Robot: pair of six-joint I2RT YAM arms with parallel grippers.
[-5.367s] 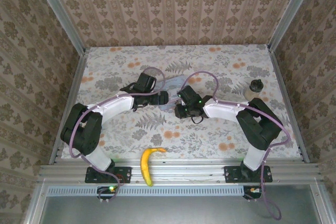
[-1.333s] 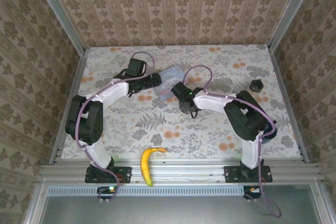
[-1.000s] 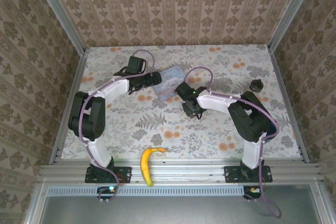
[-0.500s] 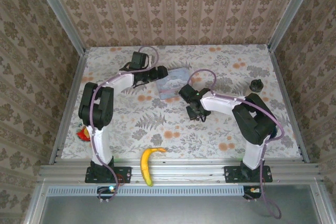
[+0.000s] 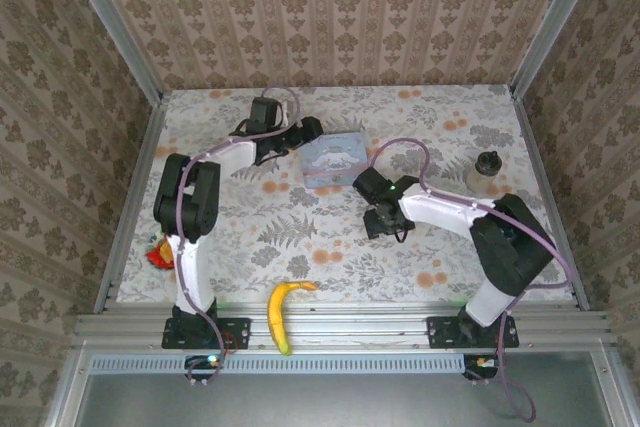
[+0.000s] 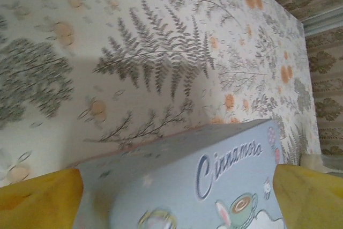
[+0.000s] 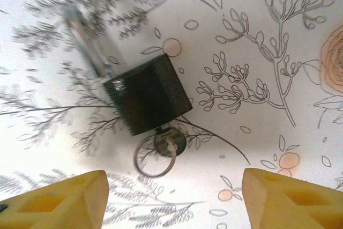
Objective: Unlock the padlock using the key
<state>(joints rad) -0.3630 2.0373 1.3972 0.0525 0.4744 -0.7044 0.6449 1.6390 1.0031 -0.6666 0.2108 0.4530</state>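
Jaws over floral table (image 5: 250, 239); papered walls (image 5: 330, 17)

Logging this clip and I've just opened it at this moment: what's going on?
The padlock lies on the floral table, with the key and its ring at the end opposite the shackle. The right gripper hovers over it, open, touching neither. Farther back, the left gripper is beside the pale blue tin. It's unclear whether it is squeezing it.

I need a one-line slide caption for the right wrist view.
Black padlock, key at its base, lies on the floral table; right gripper near it, jaws open.
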